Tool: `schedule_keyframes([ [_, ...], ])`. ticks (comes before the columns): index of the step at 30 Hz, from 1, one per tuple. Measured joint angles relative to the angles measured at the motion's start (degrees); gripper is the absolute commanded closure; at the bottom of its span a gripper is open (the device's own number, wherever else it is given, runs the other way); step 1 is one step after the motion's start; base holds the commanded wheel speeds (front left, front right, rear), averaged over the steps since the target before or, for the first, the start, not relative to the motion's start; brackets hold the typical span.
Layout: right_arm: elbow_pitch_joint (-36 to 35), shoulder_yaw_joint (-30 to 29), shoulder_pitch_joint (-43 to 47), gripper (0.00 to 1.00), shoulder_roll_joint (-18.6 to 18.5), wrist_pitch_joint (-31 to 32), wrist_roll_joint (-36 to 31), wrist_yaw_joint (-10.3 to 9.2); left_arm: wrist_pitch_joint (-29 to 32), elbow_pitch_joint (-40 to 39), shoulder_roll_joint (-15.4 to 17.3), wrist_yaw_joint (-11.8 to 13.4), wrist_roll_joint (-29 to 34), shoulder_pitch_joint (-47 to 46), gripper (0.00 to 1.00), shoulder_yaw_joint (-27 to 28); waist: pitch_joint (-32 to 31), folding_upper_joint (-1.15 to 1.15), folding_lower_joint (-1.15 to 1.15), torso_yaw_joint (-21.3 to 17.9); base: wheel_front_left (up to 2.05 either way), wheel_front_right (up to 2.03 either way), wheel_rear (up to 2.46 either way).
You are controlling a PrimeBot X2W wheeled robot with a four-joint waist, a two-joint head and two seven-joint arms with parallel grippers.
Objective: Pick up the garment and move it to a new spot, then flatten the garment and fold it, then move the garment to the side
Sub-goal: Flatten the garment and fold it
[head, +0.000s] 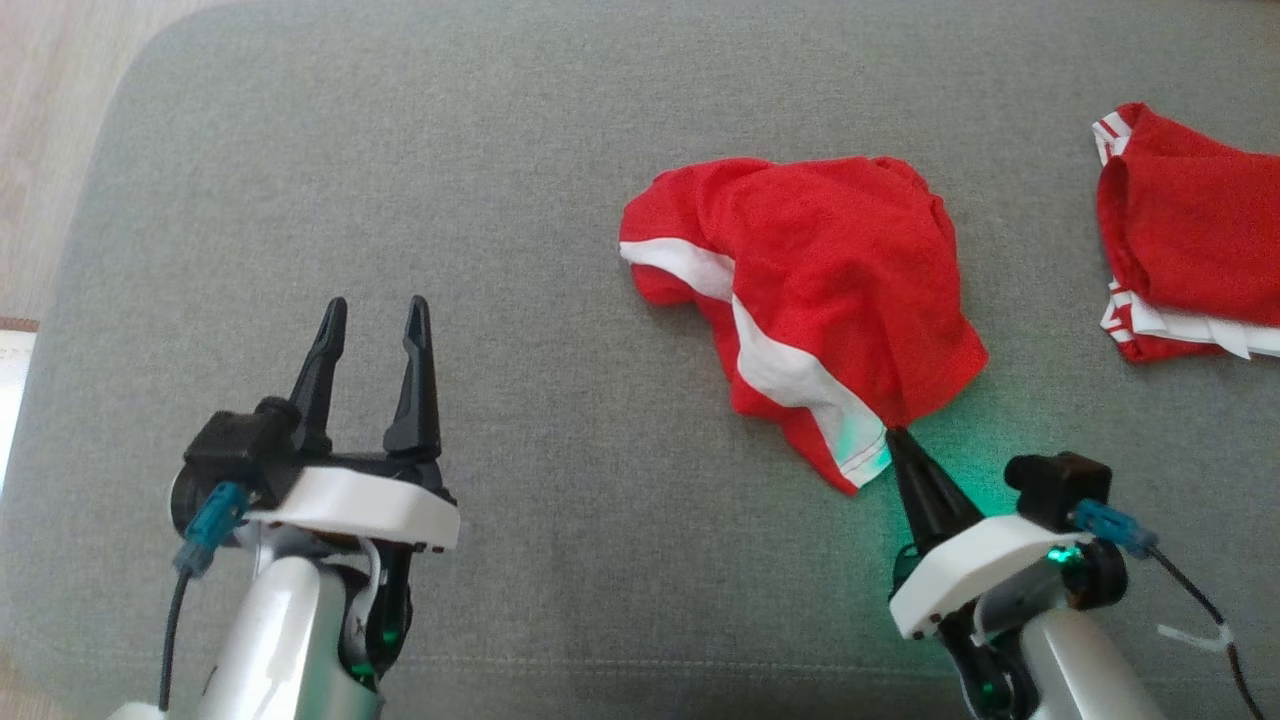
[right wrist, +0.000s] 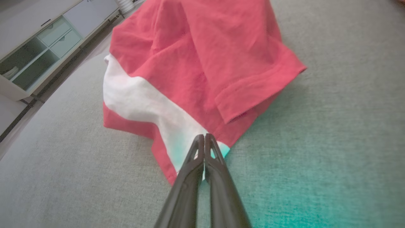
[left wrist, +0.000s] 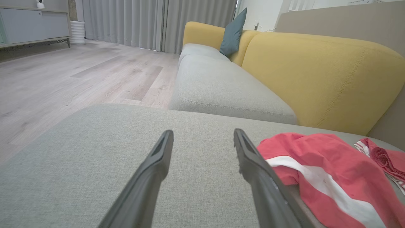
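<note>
A crumpled red garment (head: pixel 820 280) with a white stripe lies on the grey cushion (head: pixel 500 150), right of centre. My right gripper (head: pixel 890 432) is shut on the garment's near hem, where the cloth draws to a point at the fingertips. The right wrist view shows the closed gripper (right wrist: pixel 204 136) meeting the garment (right wrist: pixel 196 63) where the white stripe ends. My left gripper (head: pixel 377 305) stands open at the lower left, well apart from the cloth. Seen from the left wrist, that open gripper (left wrist: pixel 203 133) has the garment (left wrist: pixel 322 164) off to its right.
A second red and white garment (head: pixel 1190 240) lies at the cushion's right edge. The cushion's left rim borders wooden floor (head: pixel 50 100). A yellow sofa (left wrist: pixel 316 72) with a grey seat stands beyond the cushion. Bare grey fabric spreads between the two arms.
</note>
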Motion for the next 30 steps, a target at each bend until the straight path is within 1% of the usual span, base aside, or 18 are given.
schedule_keyframes([
  [2,-0.4,-0.7,0.0,1.0,0.0,-1.2,-0.8,0.0,0.0,0.0,0.0,0.0,0.0,0.0,0.0,0.0,-0.2,0.0,0.0,-0.1,0.0,0.0,0.0],
  [5,-2.1,-2.0,-0.1,1.0,0.0,-3.7,-3.8,0.0,0.0,-0.1,0.0,0.0,0.0,0.0,0.0,0.1,-0.6,0.0,0.0,-0.4,0.0,0.0,0.0],
  [15,-11.0,-8.8,-1.3,1.0,0.0,-13.6,-14.6,0.0,0.0,-2.7,0.0,-0.2,-1.1,0.1,0.0,-0.1,-2.6,0.0,0.0,-1.6,0.0,0.0,0.0],
  [16,-12.0,-9.5,-1.3,0.61,0.0,-14.3,-15.7,0.0,0.0,-3.1,0.0,-0.3,-1.1,0.1,0.0,-0.2,-2.8,0.0,0.0,-1.7,0.0,0.0,0.0],
  [17,-12.9,-10.0,-1.2,0.0,0.0,-14.9,-16.6,0.0,0.0,-3.5,0.0,-0.4,-1.1,0.2,0.0,-0.3,-3.0,0.0,0.0,-1.8,0.0,0.0,0.0],
  [22,-16.6,-10.4,-0.4,0.0,0.0,-16.1,-21.0,0.0,0.0,-5.9,0.0,-0.4,-1.1,0.9,0.0,-1.6,-4.0,0.0,0.0,-2.0,0.0,0.0,0.0],
  [30,-17.4,-10.2,4.3,0.0,0.0,-16.1,-21.1,0.0,0.0,-7.2,0.0,-0.4,-1.1,3.1,0.0,-2.9,-4.7,0.0,0.0,-2.3,0.0,0.0,0.0],
])
